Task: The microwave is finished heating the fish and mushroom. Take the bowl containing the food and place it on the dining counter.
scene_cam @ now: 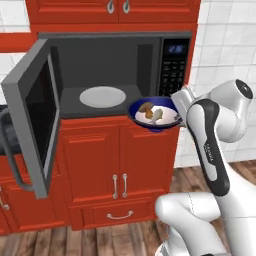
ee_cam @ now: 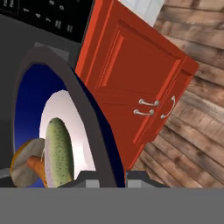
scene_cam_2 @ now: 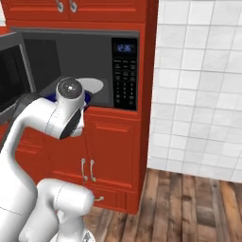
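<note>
Left base: bowl (scene_cam: 153, 114) w/ fish and mushroom (scene_cam: 151, 113) held out front of open microwave (scene_cam: 100, 75), gripper (scene_cam: 178, 106) pinching its right rim. Right base: arm hides bowl. Hand: rim between fingertips. Next prob: carry level to dining counter.

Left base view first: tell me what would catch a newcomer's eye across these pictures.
The blue bowl hangs in the air just outside the microwave, gripped at its rim by the claw, with the fish and mushroom inside. The microwave door swings wide to the left, and the white turntable plate lies bare within. Below are red cabinets over a wooden floor.
</note>
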